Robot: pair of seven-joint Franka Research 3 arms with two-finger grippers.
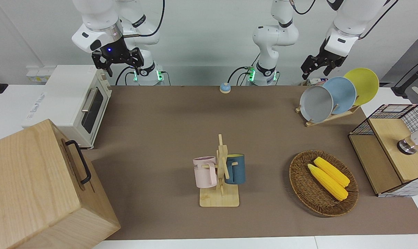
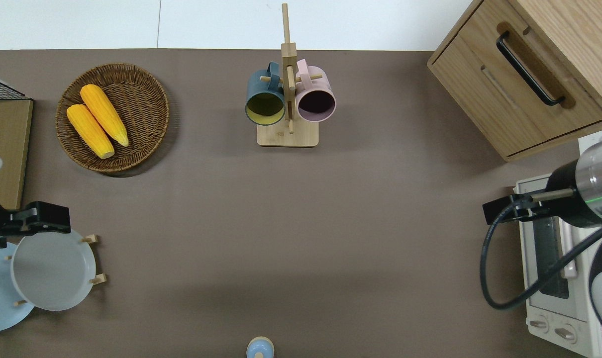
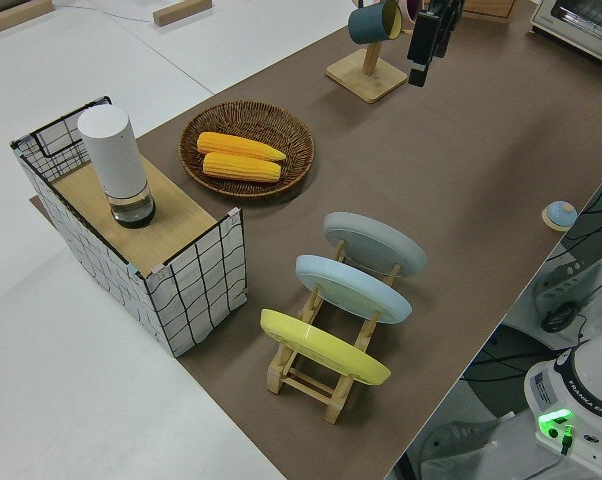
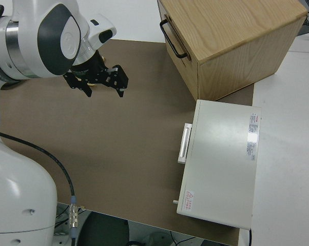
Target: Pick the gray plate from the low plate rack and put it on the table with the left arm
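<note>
At the left arm's end of the surface (image 2: 291, 223), the gray plate (image 2: 52, 269) leans in the low plate rack (image 1: 330, 117), its upper rim just below the left claw (image 1: 316, 66), whose fingers hang spread.

light-wood low plate rack (image 3: 326, 375), matte brown table (image 1: 167, 121)

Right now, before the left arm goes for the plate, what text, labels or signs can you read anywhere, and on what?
"FRANKA EMIKA": on the arm base in the left side view.
"ME": the end of a longer word on the pink mug; the rest is hidden.
Printed logo on the toaster oven: too blurred to read.
Label strip and red warning sign on the oven's top: too small to read.
Nothing readable on the plates, rack or basket.
</note>
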